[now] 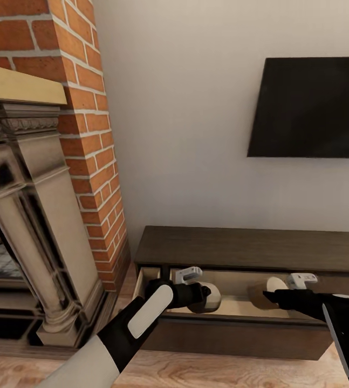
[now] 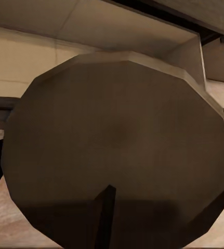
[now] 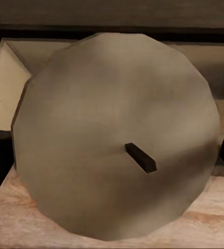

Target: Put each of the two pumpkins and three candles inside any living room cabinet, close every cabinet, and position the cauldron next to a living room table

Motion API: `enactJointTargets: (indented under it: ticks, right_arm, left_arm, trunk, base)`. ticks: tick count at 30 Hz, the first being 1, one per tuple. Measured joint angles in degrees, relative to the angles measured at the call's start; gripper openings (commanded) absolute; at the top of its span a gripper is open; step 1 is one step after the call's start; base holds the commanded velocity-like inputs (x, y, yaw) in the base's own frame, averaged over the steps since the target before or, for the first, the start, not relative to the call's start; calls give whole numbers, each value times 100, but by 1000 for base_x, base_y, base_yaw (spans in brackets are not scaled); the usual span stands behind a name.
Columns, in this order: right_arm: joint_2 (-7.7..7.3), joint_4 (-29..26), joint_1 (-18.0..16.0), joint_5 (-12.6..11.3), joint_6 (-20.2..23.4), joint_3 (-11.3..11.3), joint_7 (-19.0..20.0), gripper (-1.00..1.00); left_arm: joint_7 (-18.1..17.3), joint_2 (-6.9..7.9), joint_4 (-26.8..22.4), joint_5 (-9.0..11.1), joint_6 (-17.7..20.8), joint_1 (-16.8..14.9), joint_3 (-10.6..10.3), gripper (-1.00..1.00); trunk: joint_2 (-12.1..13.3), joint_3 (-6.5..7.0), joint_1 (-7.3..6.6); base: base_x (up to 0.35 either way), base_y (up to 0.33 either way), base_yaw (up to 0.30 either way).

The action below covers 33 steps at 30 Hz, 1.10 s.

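L gripper (image 1: 200, 293) jaws clamped on a candle (image 1: 209, 298), R gripper (image 1: 271, 295) jaws clamped on 2nd candle (image 1: 264, 292); both inside cabinet's (image 1: 250, 249) open drawer (image 1: 233, 308).

The head view looked forward and down from above both arms, facing the wall and the dark cabinet (image 1: 250, 250) with its drawer (image 1: 233, 307) open; each wrist view sat very close behind a candle, the left one's candle (image 2: 119, 150) and the right one's candle (image 3: 117, 135); all three shared the drawer's pale interior.
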Motion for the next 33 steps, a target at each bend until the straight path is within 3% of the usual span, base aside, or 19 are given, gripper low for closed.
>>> enactJointTargets:
  ticks: [2,15,22,30,31,33]
  right_arm:
    - [0,28,-1,121,-30,14,-4,-100]
    - [20,193,-1,67,-26,57,-220,-100]
    - [200,220,-1,82,-30,56,-246,-100]
    - [264,846,-41,90,-59,218,-249,-100]
    - [366,997,-47,87,-74,242,-340,-100]
    - [414,1034,-51,70,-88,250,-424,-100]
  left_arm:
    - [1,-3,19,-1,-28,0,-1,-100]
    - [-57,-9,346,-8,-118,-9,-12,-100]
    - [-64,-9,369,-14,-120,-9,-15,-100]
    - [-195,-35,781,-77,-338,-25,-48,-100]
    - [-214,-54,933,-184,-391,-31,-48,-100]
    - [-225,-61,1024,-170,-420,-39,-48,-100]
  trunk:
    - [0,0,0]
    - [0,0,-1]
    - [0,0,0]
    - [0,0,0]
    - [0,-1,0]
    - [0,0,0]
  base:
    - [2,0,0]
    - [157,0,0]
    - [34,0,0]
    - [119,0,0]
    - [12,0,0]
    - [8,0,-7]
